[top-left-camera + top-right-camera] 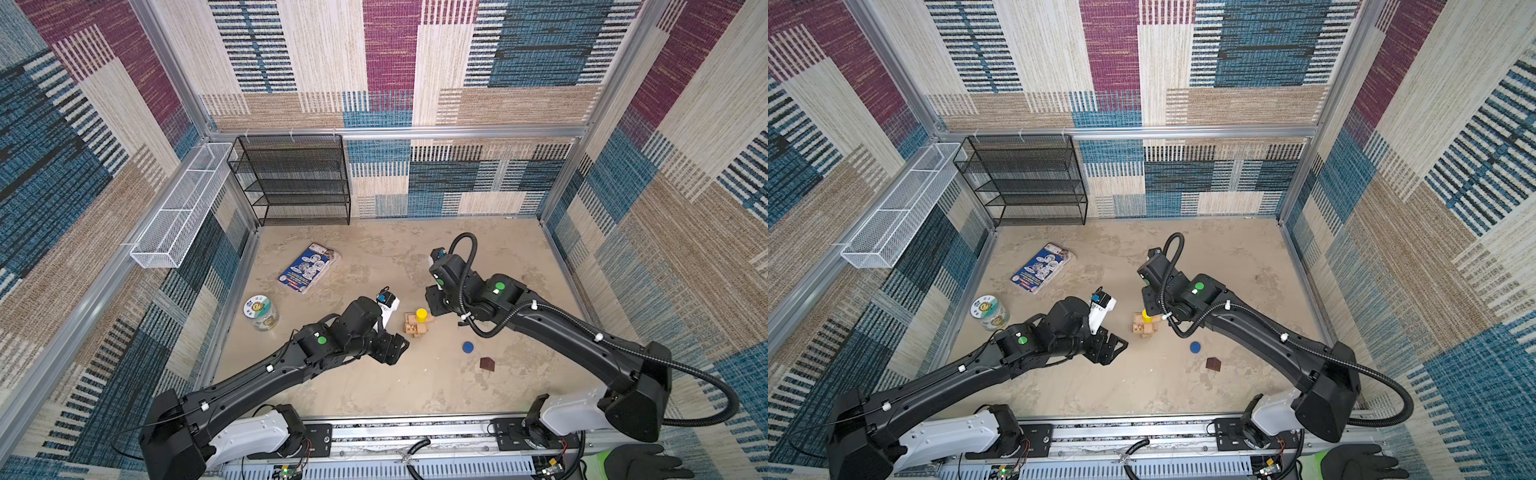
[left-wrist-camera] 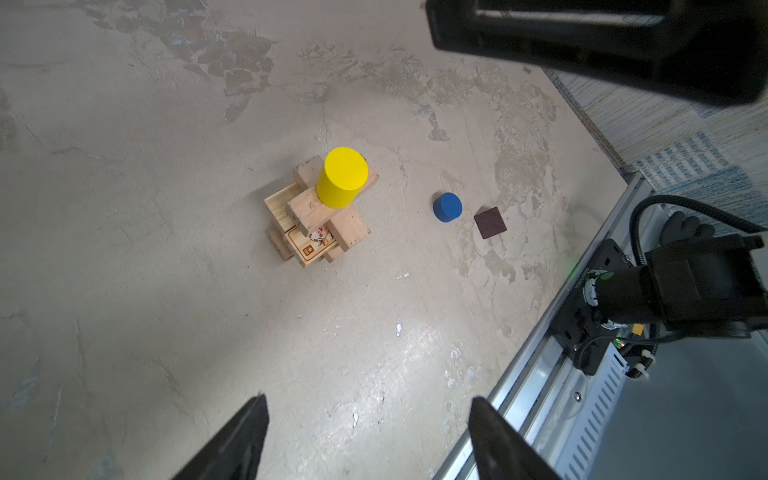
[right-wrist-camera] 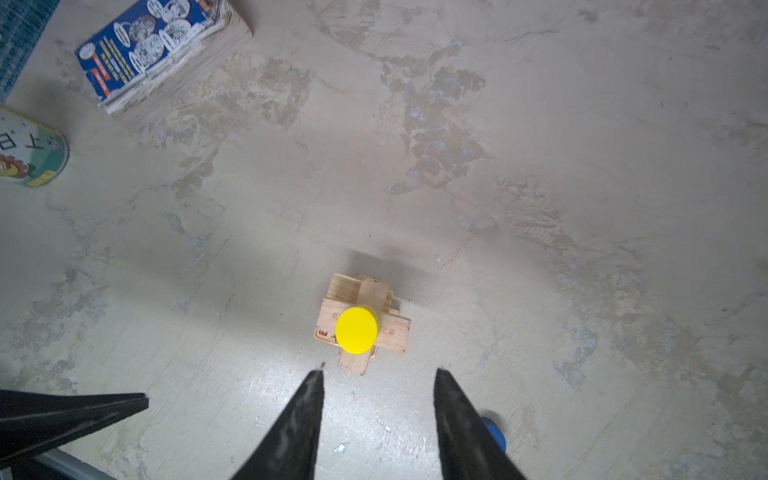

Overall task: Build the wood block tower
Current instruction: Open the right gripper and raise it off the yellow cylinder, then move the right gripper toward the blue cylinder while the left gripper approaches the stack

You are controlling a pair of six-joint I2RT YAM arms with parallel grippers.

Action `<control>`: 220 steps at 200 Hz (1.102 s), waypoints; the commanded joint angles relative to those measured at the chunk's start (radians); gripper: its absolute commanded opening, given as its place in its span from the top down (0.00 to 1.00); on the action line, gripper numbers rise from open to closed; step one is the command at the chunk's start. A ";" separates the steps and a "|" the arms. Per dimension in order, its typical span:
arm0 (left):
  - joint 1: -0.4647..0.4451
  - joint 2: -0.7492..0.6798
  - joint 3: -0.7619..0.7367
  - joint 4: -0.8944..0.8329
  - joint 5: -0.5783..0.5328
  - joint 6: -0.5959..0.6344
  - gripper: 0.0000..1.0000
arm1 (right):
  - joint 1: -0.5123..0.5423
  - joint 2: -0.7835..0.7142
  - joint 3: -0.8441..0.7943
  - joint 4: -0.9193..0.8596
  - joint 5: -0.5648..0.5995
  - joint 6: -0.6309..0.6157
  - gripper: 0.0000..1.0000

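Tower (image 2: 320,210): one yellow cylinder (image 2: 341,176) atop crossed bars (image 2: 350,228).
One blue disc (image 2: 447,206), one brown piece (image 2: 490,222) nearby; my left end effector (image 2: 369,399) wide and right end effector (image 3: 379,373) part open, both empty.

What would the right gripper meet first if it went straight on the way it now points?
Probably the tower, at or beside the yellow cylinder on top, which lies just beyond the tips of the right gripper. Depth is unclear, so it might touch the table just short of it instead.
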 commanded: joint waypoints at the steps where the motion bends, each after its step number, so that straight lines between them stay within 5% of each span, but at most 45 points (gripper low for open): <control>1: 0.000 0.013 0.029 -0.025 -0.003 0.016 0.20 | -0.009 -0.068 -0.054 0.093 0.031 0.033 0.55; 90: 0.000 0.050 0.194 -0.054 0.087 -0.038 0.22 | -0.037 -0.260 -0.281 0.128 0.029 0.173 0.42; 107: 0.000 0.068 0.230 -0.053 0.092 0.008 0.22 | -0.043 -0.285 -0.325 0.126 0.027 0.200 0.14; 135: 0.000 0.119 0.268 -0.031 0.102 0.065 0.22 | -0.071 -0.320 -0.395 0.106 0.013 0.228 0.00; 177: 0.000 0.200 0.252 0.144 0.213 0.166 0.22 | -0.108 -0.360 -0.495 0.083 0.008 0.312 0.03; 220: 0.000 0.283 0.342 0.145 0.341 0.366 0.21 | -0.130 -0.436 -0.640 0.134 -0.016 0.395 0.28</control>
